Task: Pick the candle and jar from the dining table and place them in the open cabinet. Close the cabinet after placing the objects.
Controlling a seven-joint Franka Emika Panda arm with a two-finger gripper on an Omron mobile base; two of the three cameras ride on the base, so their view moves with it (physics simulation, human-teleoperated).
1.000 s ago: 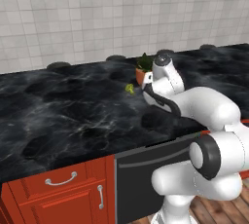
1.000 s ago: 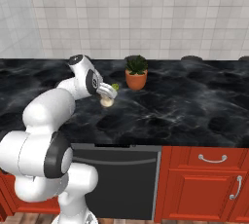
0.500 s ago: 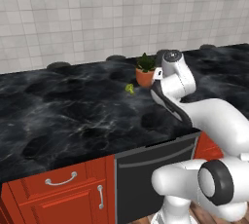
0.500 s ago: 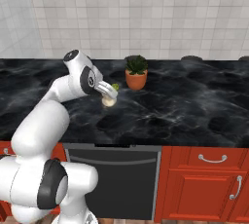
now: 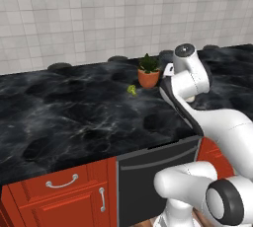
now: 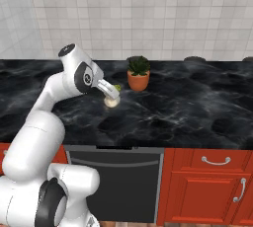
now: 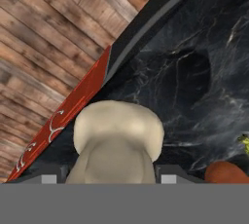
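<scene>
My gripper point(image 6: 110, 97) is shut on the cream-white candle point(image 6: 112, 102) and holds it well above the black marble dining table point(image 6: 188, 107), left of the plant pot. In the hand view the candle point(image 7: 116, 140) sits large between the two fingertips of the gripper point(image 7: 109, 177), its wide base pointing away from the camera. Below it lie the table's front edge and the wooden floor. The jar and the cabinet are out of view.
A terracotta plant pot point(image 6: 138, 79) point(image 5: 148, 77) stands at the back of the top, with a small green broccoli point(image 5: 132, 90) point(image 6: 118, 88) beside it. Red drawer fronts point(image 6: 212, 164) and a dark dishwasher front point(image 6: 116, 181) run below. A tiled wall rises behind.
The arm has folded back and its elbow links have sunk. The hand with the candle has drifted slightly away from the plant pot. The grip is unchanged.
</scene>
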